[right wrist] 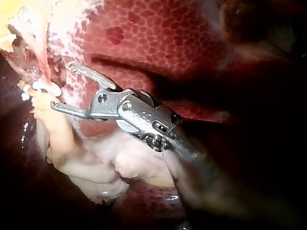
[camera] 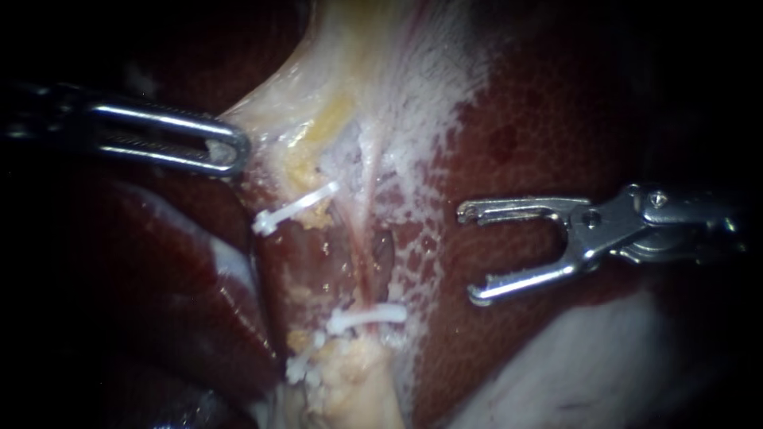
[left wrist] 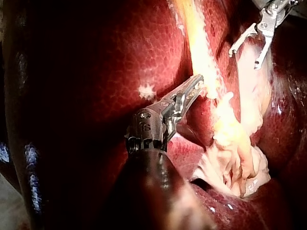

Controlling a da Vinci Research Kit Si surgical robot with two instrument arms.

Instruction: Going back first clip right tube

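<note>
Liver (camera: pixel 556 103) lies mottled red; left instrument (camera: pixel 233 151) clamps pale tissue (camera: pixel 373 79), right instrument (camera: pixel 470 255) gapes wide.

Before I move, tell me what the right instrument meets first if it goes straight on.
The right instrument, jaws open, points across speckled liver at the tube between the upper clip and the lower clip. Likely the tube first, though depth is unclear and it may brush the liver.

Left instrument (left wrist: pixel 196 83) on pale tissue (left wrist: pixel 231 130)
</note>
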